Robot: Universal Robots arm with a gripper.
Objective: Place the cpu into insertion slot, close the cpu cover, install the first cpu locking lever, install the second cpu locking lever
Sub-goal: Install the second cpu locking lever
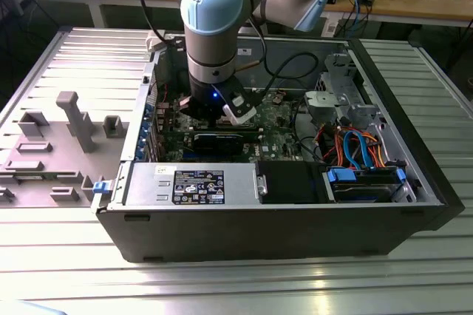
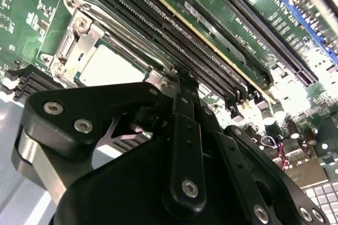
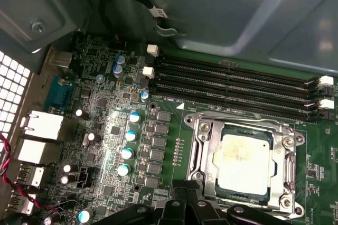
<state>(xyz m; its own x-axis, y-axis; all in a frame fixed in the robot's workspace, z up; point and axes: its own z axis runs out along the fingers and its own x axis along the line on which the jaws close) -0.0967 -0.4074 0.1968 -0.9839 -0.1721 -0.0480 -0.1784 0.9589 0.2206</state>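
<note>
The cpu, a dull silver square, lies seated in the insertion slot on the green motherboard. The cpu cover, a silver frame with a window, lies flat around the chip. Thin metal lever rods run along the socket's sides. My gripper has its black fingers drawn together with nothing between them, the tips just off one corner of the socket. In the exterior view the gripper hangs low inside the open computer case, over the board.
Long black memory slots run beside the socket. The case holds a power supply, a grey drive cage and coloured cables. A grey fixture plate with posts lies to the exterior view's left.
</note>
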